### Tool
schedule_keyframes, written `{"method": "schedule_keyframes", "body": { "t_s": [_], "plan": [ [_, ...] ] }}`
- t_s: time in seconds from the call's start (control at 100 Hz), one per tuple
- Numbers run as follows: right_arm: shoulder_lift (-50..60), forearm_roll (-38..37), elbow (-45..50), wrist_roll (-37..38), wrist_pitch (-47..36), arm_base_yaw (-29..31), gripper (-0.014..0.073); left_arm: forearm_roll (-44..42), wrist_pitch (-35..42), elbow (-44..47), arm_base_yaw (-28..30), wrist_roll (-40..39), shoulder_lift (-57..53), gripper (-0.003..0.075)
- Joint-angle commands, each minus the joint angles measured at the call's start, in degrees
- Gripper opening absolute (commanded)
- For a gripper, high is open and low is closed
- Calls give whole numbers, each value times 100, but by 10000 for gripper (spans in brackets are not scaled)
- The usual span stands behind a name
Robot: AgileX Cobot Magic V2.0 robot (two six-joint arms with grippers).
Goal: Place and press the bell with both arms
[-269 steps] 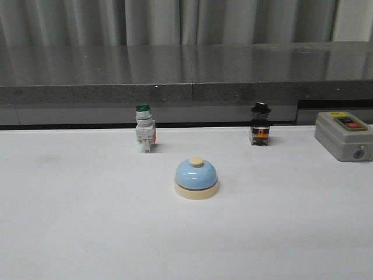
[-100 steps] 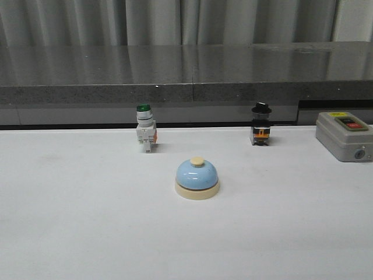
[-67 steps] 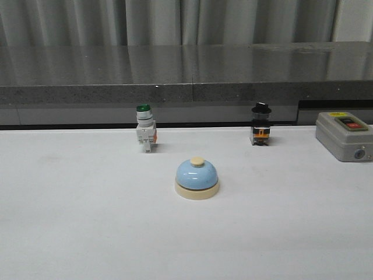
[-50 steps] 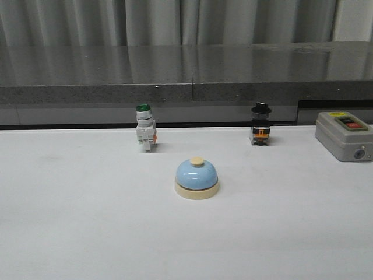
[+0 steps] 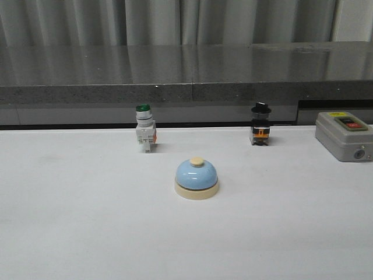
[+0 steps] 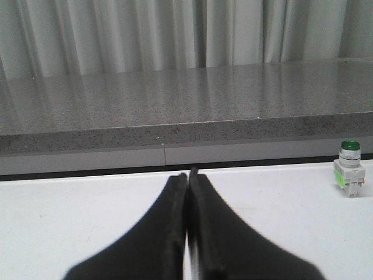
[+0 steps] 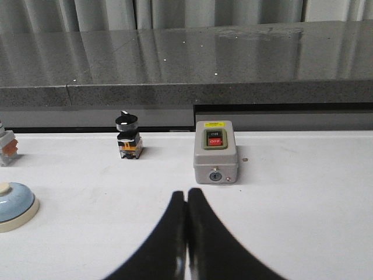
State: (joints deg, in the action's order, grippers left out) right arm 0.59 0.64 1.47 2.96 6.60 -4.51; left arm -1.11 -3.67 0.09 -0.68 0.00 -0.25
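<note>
Light-blue glossy dome bell on cream base stands untouched mid-table; left gripper and right gripper both pinched closed, empty, well apart from it; next: open and approach

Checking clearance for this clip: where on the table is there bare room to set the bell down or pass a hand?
Bare: the near table in front of the bell, and its left side beyond the green-capped switch. Crowded: the back edge, with the black-capped switch and the grey on/off box at far right.
</note>
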Motion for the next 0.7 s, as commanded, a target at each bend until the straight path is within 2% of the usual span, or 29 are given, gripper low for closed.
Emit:
{"method": "schedule_keyframes", "body": {
  "t_s": [0.0, 0.38, 0.58, 0.69],
  "plan": [
    [106, -64, -80, -9, -471, 34, -60, 22, 491, 235, 10, -88, -167, -20],
    [106, -64, -80, -9, -626, 34, -60, 22, 491, 235, 10, -88, -167, -20],
    [101, -64, -171, -9, -1647, 34, -60, 22, 491, 235, 10, -88, -167, -20],
    [0, -64, -619, -7, -1329, 34, -60, 22, 491, 235, 10, -88, -167, -20]
  ]
}}
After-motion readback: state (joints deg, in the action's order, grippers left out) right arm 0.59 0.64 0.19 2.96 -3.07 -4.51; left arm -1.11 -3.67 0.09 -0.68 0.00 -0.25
